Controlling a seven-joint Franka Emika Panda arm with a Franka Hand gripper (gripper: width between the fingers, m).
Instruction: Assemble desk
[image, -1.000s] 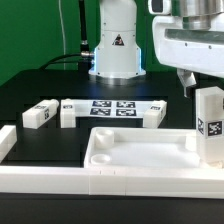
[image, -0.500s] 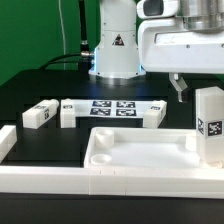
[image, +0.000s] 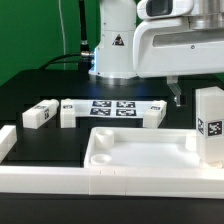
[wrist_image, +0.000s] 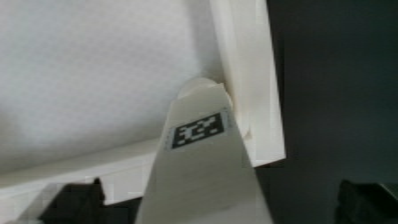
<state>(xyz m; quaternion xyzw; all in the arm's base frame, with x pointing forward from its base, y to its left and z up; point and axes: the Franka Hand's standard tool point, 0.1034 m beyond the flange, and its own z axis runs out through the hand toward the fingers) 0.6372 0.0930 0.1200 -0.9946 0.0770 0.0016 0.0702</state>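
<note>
The white tray-like tabletop (image: 140, 150) lies at the front of the black table. One white leg (image: 209, 125) with a tag stands upright at its corner on the exterior view's right. It also shows in the wrist view (wrist_image: 205, 160), standing in the tabletop's corner (wrist_image: 107, 70). My gripper (image: 180, 92) hangs right over that leg. In the wrist view the gripper (wrist_image: 222, 205) is open, with its dark fingers (wrist_image: 75, 202) apart from the leg on both sides. It holds nothing.
Three more white legs lie behind the tabletop: two on the exterior view's left (image: 38, 114) (image: 67, 113) and one in the middle (image: 152, 114). The marker board (image: 113, 107) lies between them. White border rails (image: 40, 180) run along the front and left. The robot base (image: 116, 45) stands behind.
My gripper has turned in place over the upright leg. The leg has stayed standing at the tabletop's corner.
</note>
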